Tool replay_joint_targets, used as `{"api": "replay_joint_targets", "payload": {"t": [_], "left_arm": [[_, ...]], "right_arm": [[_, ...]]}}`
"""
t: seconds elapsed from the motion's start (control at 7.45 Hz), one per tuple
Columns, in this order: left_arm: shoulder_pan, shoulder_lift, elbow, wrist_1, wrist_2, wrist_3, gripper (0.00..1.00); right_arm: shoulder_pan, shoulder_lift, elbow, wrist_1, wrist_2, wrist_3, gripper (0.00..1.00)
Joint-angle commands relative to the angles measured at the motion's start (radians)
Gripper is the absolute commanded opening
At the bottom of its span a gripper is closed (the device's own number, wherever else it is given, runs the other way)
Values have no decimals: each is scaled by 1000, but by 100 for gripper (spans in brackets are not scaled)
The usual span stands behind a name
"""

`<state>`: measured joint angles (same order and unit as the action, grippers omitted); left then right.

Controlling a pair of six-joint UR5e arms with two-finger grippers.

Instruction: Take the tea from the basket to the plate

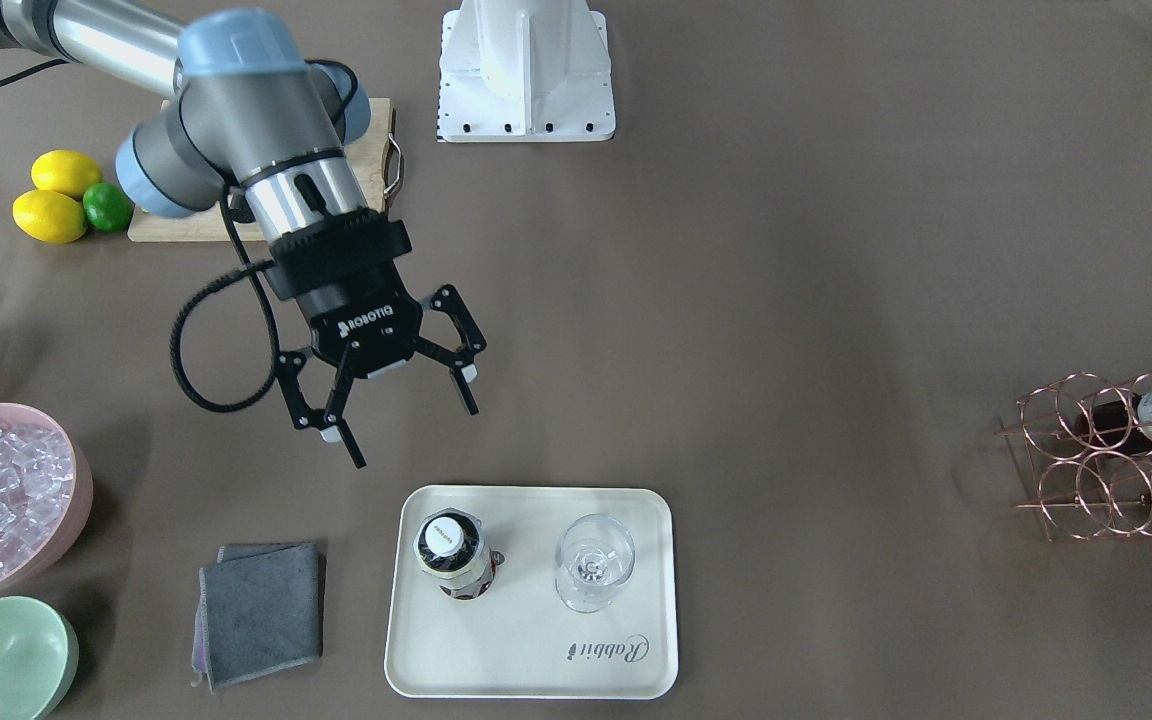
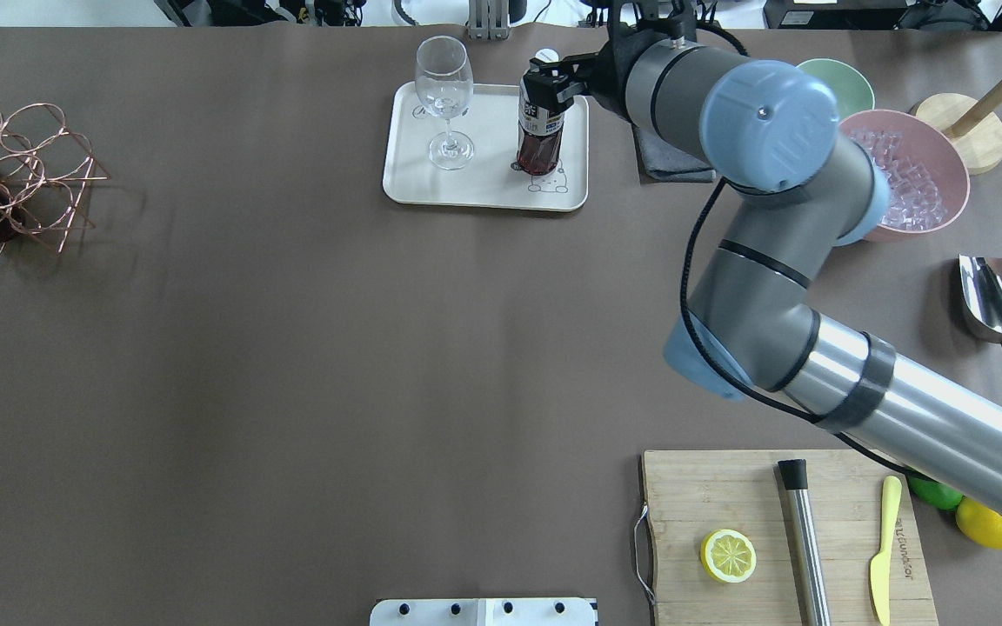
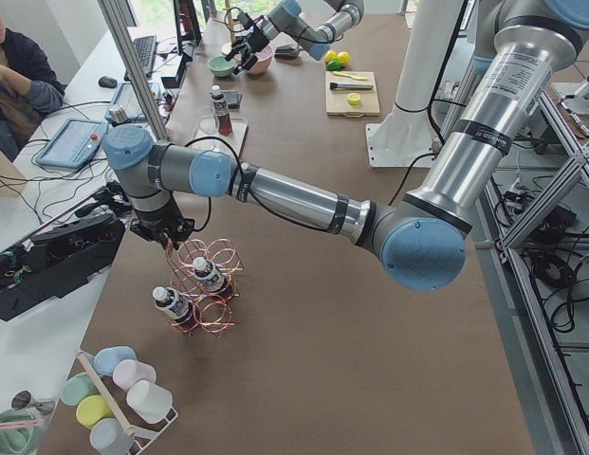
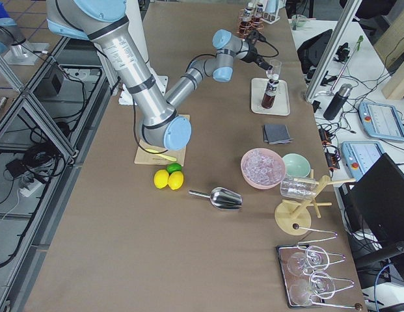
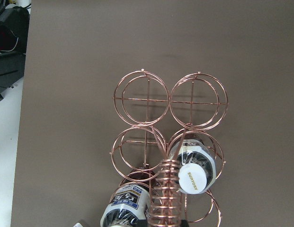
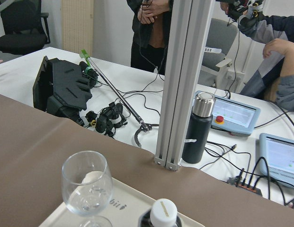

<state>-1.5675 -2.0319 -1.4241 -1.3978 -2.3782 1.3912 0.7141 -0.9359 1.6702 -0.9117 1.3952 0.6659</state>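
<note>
One tea (image 1: 451,553) already stands upright, white cap up, on the plate (image 1: 536,665), with a wine glass (image 1: 593,575) just beside it at its 3 o'clock in the front-facing view. The right jaws, on the right arm (image 1: 236,140), are spread wide and hold nothing; the bottle is at about their 5 o'clock, apart from them, so this one looks delivered. For the next bottle the left arm (image 3: 294,199) is the nearer: it hangs over the basket (image 5: 143,71) at the far end of the bench. The left jaws are nearly closed, likely on the basket's handle. In the left wrist view a second tea (image 5: 193,176) sits in a ring cell at 5 o'clock of the middle, its long axis pointing roughly up at the camera. A third tea (image 5: 124,212) is cut off by the lower edge at 7 o'clock. The coiled handle (image 5: 163,201) rises between them and crosses the second cap's edge, likely the main obstacle. The rings probably demand a lift along the bottle's axis
</note>
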Motion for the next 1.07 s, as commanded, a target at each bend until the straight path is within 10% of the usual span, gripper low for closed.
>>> {"api": "replay_joint_targets", "payload": {"t": [0.0,0.4,0.94], "left_arm": [[1,4,-9,-3,1,0,0],[3,12,-33,-1,1,-1,0],[3,25,-50,-3,1,-1,0]], "right_arm": [[14,-156,314,-308,-12,4,100],[202,-511,364,-341,439,195,100],[523,-742,365,-670,691,-346,100]]}}
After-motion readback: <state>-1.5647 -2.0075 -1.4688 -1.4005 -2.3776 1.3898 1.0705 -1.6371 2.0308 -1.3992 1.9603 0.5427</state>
